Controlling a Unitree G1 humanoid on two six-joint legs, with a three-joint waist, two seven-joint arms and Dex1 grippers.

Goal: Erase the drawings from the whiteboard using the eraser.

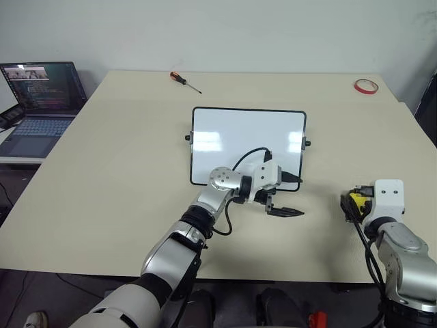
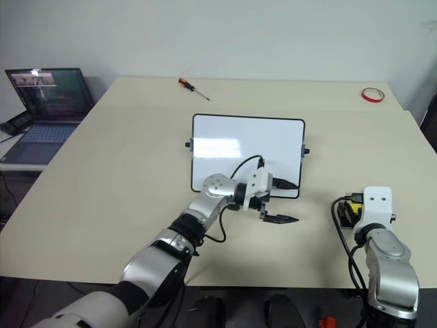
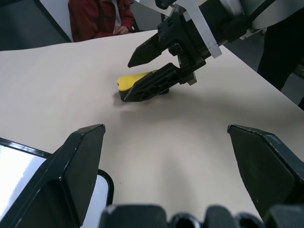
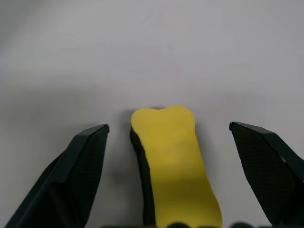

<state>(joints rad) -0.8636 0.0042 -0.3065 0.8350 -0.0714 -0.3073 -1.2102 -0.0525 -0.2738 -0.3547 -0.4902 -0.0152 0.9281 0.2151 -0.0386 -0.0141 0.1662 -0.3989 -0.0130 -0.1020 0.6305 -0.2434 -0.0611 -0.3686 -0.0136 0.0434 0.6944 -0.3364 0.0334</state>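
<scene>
Beige tabletop [image 1: 123, 178] fills most of the scene, with a pale wall behind it. Near the middle stands the whiteboard [image 1: 232, 137], black-framed, its white face glossy and blank with no drawings visible on it. Just in front of the board's near edge hovers the left gripper [image 1: 287, 212], pointing toward the robot's right, its two black fingers [image 3: 80, 161] spread wide with nothing between them (the board's corner sits right beside one finger in the left wrist view).

Well to the right, near the table's front edge, the eraser [image 4: 173, 161] rests on the table, yellow face up, dark side down. The right gripper [image 3: 149, 69] straddles it with jaws wide apart, the eraser lying in the gap and touching neither finger [image 4: 80, 166].

At the far edge lie a screwdriver [image 1: 185, 81] and, near the far right corner, a red tape ring [image 1: 366, 86]. An open laptop [image 1: 37, 102] stands on a lower surface off the table's left side.
</scene>
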